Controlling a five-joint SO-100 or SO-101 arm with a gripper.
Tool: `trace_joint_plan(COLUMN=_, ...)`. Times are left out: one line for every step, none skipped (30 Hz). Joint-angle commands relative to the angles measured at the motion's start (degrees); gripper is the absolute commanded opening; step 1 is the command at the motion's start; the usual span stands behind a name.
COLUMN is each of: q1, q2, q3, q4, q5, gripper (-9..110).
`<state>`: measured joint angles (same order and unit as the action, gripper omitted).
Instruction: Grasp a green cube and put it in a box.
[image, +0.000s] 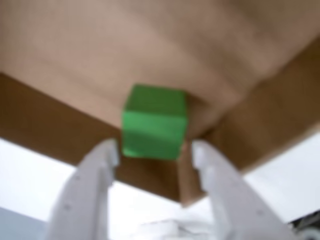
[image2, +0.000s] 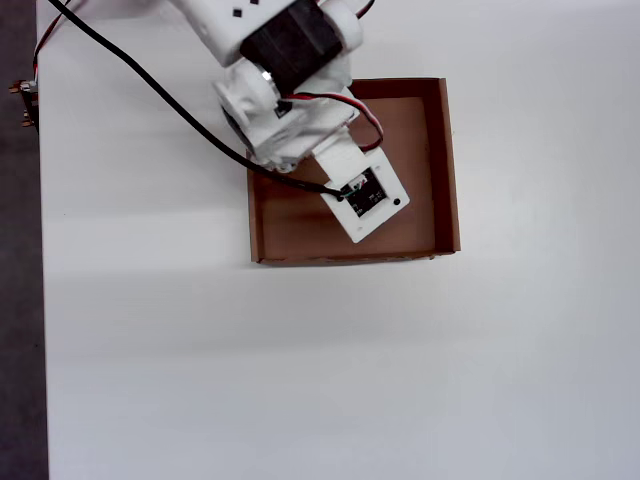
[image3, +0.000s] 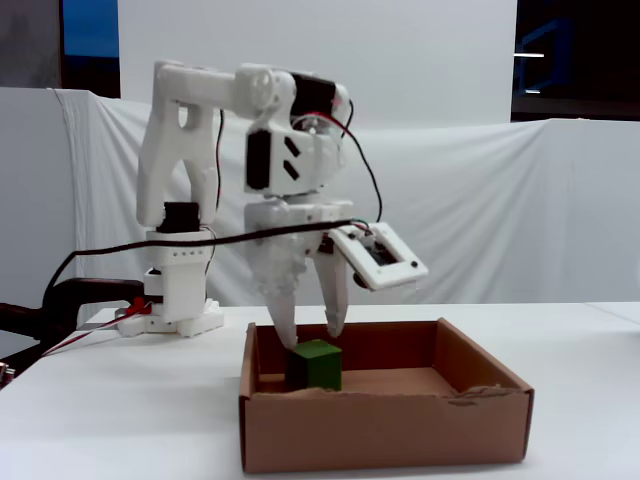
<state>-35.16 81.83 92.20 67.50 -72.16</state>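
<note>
Green cube (image3: 317, 364) sits on the box (image3: 480, 400) floor; your hand (image3: 310, 335) is released above it.
Fingers (image: 97, 170) spread w/ tips either side of the cube's top, not gripping (wrist view blurry). Overhead view: arm hides the cube; box rests on white worktop (image2: 300, 370).

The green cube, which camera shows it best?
The wrist view: the green cube fills the centre, just beyond the open gripper. The fixed view shows it small inside the box; overhead, the arm hides it.
</note>
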Motion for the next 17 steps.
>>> trace_joint_plan(q1=2.20, q2=7.82, q3=2.46, q4=0.44, q5=0.62, gripper=21)
trace_joint_plan(q1=2.99, q2=9.76, q3=4.04, q4=0.44, q5=0.79, gripper=21)
trace_joint_plan(q1=3.87, q2=11.69, q3=5.71, q4=0.44, q5=1.14, gripper=21)
trace_joint_plan(q1=4.75, q2=13.80, q3=7.38, q4=0.44, q5=1.41, gripper=21)
trace_joint_plan(q1=5.89, q2=16.00, q3=9.05, q4=0.53, q5=1.58, gripper=21)
trace_joint_plan(q1=7.29, q2=18.11, q3=10.55, q4=1.05, q5=1.67, gripper=21)
trace_joint_plan(q1=8.79, q2=20.48, q3=12.13, q4=1.41, q5=1.67, gripper=21)
trace_joint_plan(q1=10.28, q2=23.03, q3=13.97, q4=1.67, q5=1.67, gripper=21)
trace_joint_plan(q1=11.95, q2=25.58, q3=15.56, q4=2.11, q5=1.67, gripper=21)
trace_joint_plan(q1=13.54, q2=27.95, q3=17.05, q4=2.72, q5=1.67, gripper=21)
trace_joint_plan(q1=15.03, q2=30.23, q3=18.63, q4=3.43, q5=1.67, gripper=21)
trace_joint_plan(q1=16.44, q2=32.52, q3=20.30, q4=4.31, q5=1.85, gripper=21)
trace_joint_plan(q1=17.67, q2=34.80, q3=22.06, q4=5.01, q5=2.46, gripper=21)
trace_joint_plan(q1=18.90, q2=37.09, q3=24.08, q4=5.10, q5=3.60, gripper=21)
trace_joint_plan(q1=20.13, q2=39.29, q3=26.10, q4=5.10, q5=4.39, gripper=21)
trace_joint_plan(q1=21.45, q2=41.57, q3=28.21, q4=5.10, q5=4.57, gripper=21)
trace_joint_plan(q1=22.85, q2=43.77, q3=30.50, q4=5.10, q5=4.66, gripper=21)
